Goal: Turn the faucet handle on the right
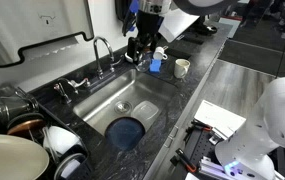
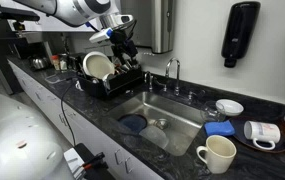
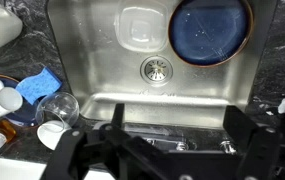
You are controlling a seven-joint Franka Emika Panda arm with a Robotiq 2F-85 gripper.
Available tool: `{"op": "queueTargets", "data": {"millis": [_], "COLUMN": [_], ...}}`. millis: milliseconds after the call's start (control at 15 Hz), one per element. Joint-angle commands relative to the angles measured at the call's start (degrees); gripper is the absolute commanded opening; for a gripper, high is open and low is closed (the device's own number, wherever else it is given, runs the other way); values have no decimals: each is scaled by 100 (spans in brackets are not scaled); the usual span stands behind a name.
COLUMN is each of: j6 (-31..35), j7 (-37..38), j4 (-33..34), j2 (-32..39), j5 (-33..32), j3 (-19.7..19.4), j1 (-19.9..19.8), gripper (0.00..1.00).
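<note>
The faucet stands at the back rim of the steel sink point(image 1: 147, 100). Its arched spout point(image 1: 101, 45) has a small chrome handle on each side. The faucet handle on the cup side point(image 1: 118, 63) also shows in an exterior view point(image 2: 190, 93). My gripper point(image 1: 137, 46) point(image 2: 122, 46) hangs above the sink, near the spout and apart from the handle. In an exterior view it shows in front of the dish rack. In the wrist view my gripper point(image 3: 176, 115) is open and empty. Chrome faucet fittings point(image 3: 180, 146) show dimly between its fingers.
A blue plate point(image 3: 210, 28) lies in the sink beside the drain point(image 3: 155, 68). A blue sponge point(image 1: 157, 66) and a white cup point(image 1: 182, 68) sit on the dark counter past the faucet. A dish rack point(image 2: 107, 78) full of dishes stands at the sink's other end.
</note>
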Motion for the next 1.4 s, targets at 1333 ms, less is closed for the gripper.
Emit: {"op": "queueTargets", "data": {"millis": [1333], "j6": [1644], "j7": [-3926], "j4": [-290], "j2": [699], "j5": [-703], "j3": [-1985], "j1": [57], "gripper": [100]}}
